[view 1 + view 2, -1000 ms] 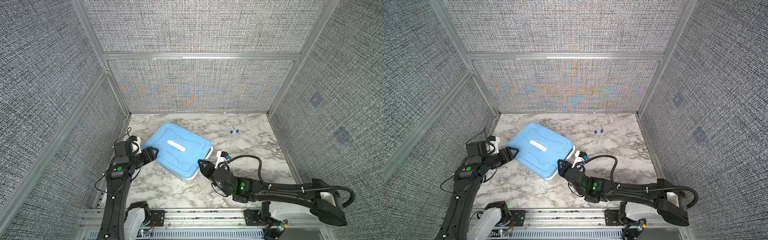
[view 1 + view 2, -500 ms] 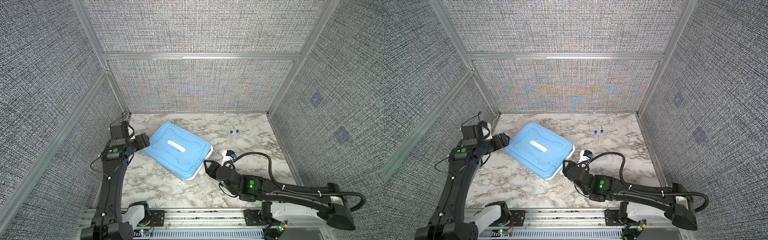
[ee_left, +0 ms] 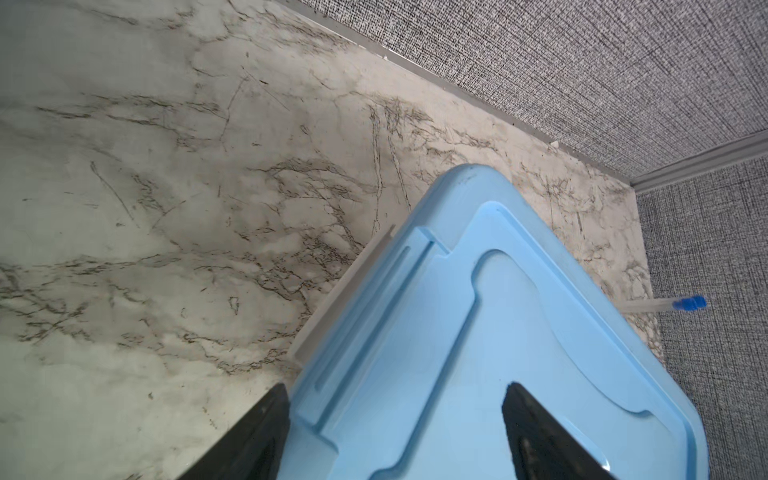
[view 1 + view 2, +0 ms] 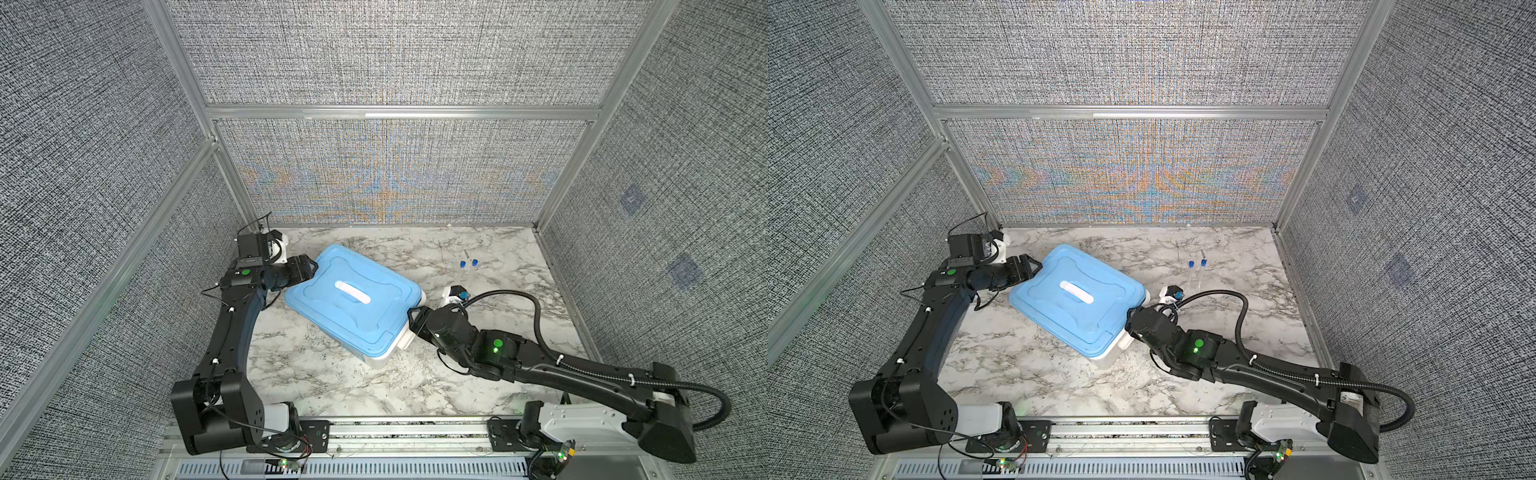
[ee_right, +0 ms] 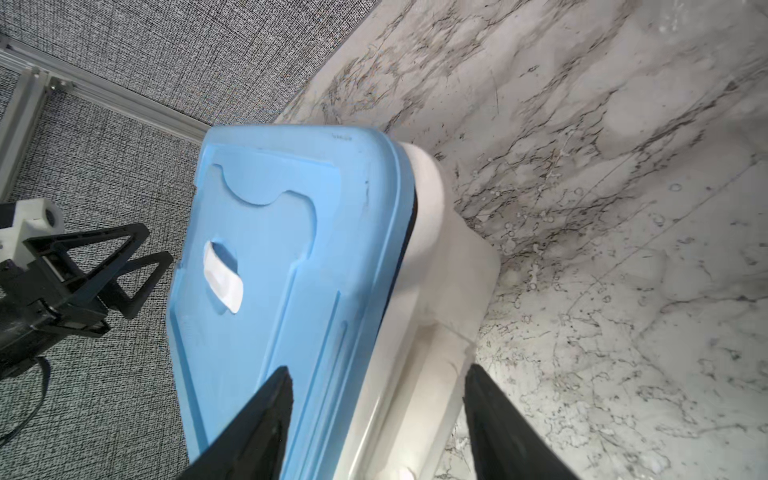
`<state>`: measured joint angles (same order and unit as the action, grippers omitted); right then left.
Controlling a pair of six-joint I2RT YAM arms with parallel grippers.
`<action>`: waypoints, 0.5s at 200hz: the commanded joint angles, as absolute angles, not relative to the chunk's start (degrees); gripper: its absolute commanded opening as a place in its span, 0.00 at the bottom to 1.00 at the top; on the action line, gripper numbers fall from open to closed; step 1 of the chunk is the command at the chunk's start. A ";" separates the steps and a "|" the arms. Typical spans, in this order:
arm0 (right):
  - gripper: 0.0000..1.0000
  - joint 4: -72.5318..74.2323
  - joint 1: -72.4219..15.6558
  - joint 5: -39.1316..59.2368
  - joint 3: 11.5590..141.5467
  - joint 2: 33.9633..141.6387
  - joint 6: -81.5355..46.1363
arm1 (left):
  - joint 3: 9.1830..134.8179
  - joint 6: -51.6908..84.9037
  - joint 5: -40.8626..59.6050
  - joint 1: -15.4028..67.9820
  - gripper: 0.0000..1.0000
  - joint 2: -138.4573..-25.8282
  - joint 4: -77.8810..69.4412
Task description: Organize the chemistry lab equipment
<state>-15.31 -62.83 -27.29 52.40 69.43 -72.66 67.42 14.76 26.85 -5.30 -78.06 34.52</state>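
My L gripper (image 4: 309,269) & R gripper (image 4: 412,319): both jaws apart, holding nothing, at opposite ends of the blue lid (image 4: 353,309) on the white tub (image 4: 384,355). Blue-capped tubes (image 4: 468,266) stand near, beyond my R wrist. Risk: a wide R swing tips them.

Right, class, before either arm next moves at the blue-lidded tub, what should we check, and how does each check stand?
1. Blue lid lies on the white tub: ok.
2. Lid clipped shut: cannot tell.
3. Left gripper, jaws open at the lid's back-left corner: ok.
4. Right gripper, jaws open astride the tub's right end: ok.
5. Two blue-capped tubes upright, apart from the tub: ok.
6. Tub's contents: cannot tell, the lid hides them.
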 commanded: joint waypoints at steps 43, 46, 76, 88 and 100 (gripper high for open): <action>0.69 -14.93 -57.75 -21.50 54.70 73.59 -69.18 | 63.93 11.53 33.65 -2.07 0.82 -77.50 32.94; 0.68 -14.99 -57.49 -21.22 54.87 73.83 -69.01 | 63.90 11.58 33.66 -1.72 0.82 -77.40 33.05; 0.62 -14.15 -55.05 -17.49 55.58 75.81 -67.34 | 64.37 12.32 31.83 -0.06 0.81 -76.94 36.32; 0.60 -14.42 -54.46 -16.89 56.35 76.44 -66.21 | 63.76 12.56 31.47 0.16 0.81 -76.48 36.96; 0.57 -14.94 -53.91 -16.66 56.60 76.65 -64.69 | 62.68 13.46 31.63 0.40 0.80 -75.79 37.09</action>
